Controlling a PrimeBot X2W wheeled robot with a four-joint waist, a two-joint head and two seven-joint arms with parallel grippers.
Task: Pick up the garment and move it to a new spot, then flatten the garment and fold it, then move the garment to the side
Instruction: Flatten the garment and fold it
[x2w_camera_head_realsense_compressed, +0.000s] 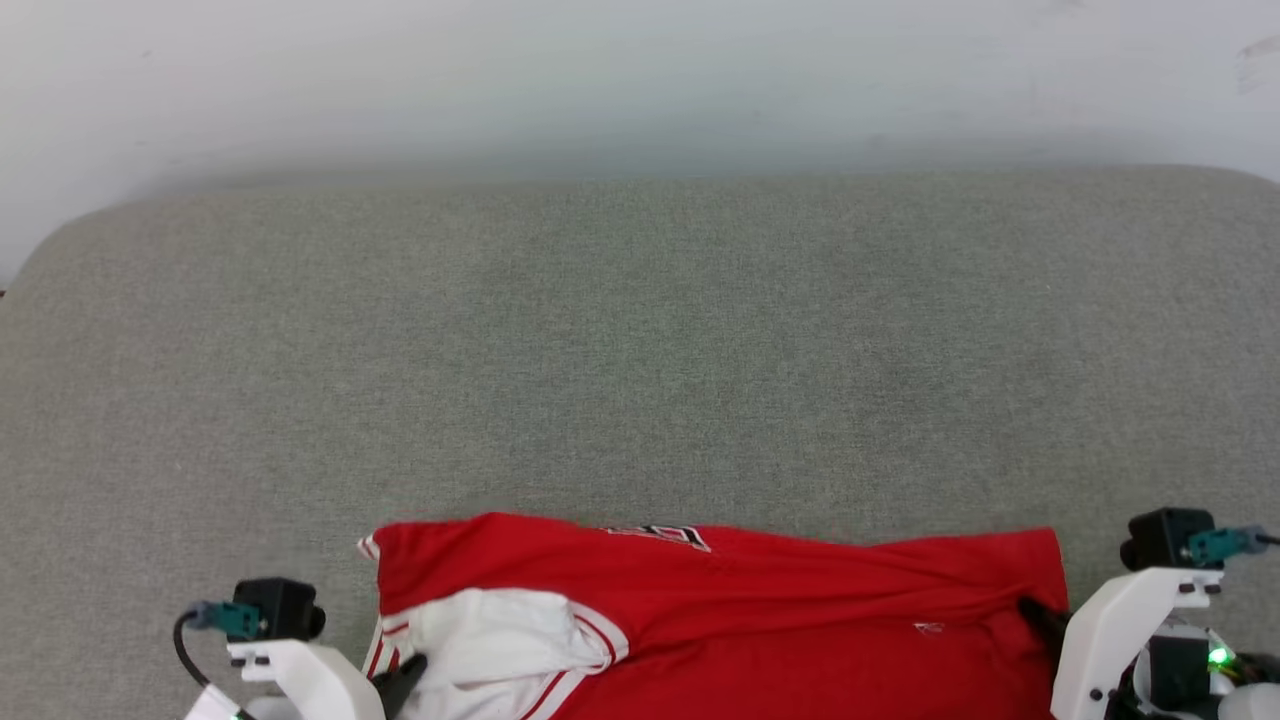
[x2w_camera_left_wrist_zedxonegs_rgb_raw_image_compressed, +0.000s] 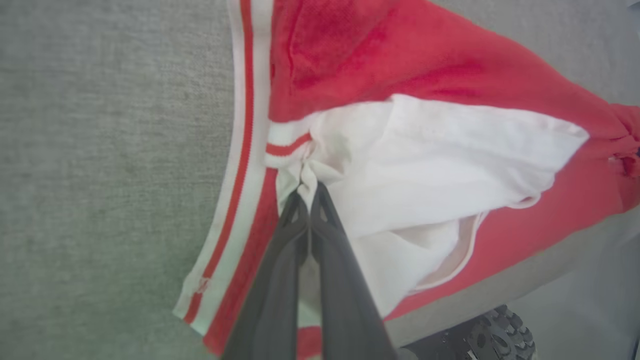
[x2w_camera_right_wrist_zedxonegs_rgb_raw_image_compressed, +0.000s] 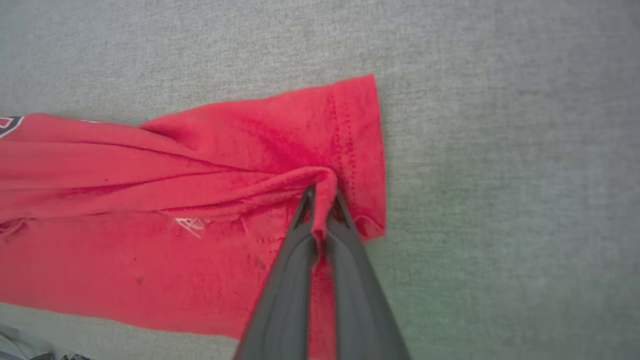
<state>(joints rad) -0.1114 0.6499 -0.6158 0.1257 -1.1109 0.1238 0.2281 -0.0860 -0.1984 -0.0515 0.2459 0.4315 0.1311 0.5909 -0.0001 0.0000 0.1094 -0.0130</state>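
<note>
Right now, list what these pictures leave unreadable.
The garment, near part: head view, cut off by the bottom edge.
Black lettering: head view, tucked into a fold, too small to read.
Small white mark: right wrist view, blurred and too small.
Dark treaded wheel: left wrist view, cut by bottom edge.

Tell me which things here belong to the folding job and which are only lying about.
Belong to the job:
garment
left gripper, shut on the garment
right gripper, shut on the garment

Only there:
grey padded surface
pale wall
black wheel
</note>
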